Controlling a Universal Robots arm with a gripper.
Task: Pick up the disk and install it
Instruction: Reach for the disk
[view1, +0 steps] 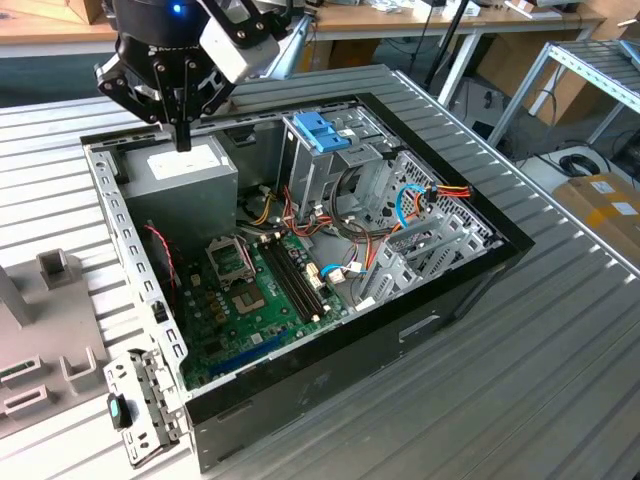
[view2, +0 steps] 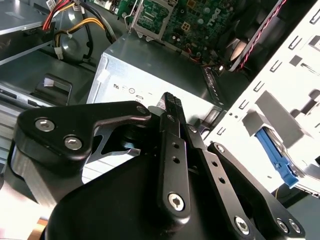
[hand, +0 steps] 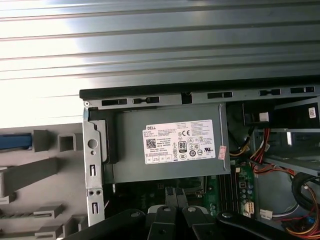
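Hand (view1: 183, 142) clenched, empty; hovers above power supply (view1: 185, 185) — inside the open case (view1: 450, 300).

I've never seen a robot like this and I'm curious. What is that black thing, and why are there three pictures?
The black gripper is the robot arm's hand, a sort of claw. One picture comes from a camera standing off the arm. The other two come from cameras riding near its wrist, so they show the fingers close up. On the ribbed metal table lies an open black computer case, with a green circuit board and a grey metal power supply box inside. The gripper hangs over that box. Its fingers are shut together and hold nothing.
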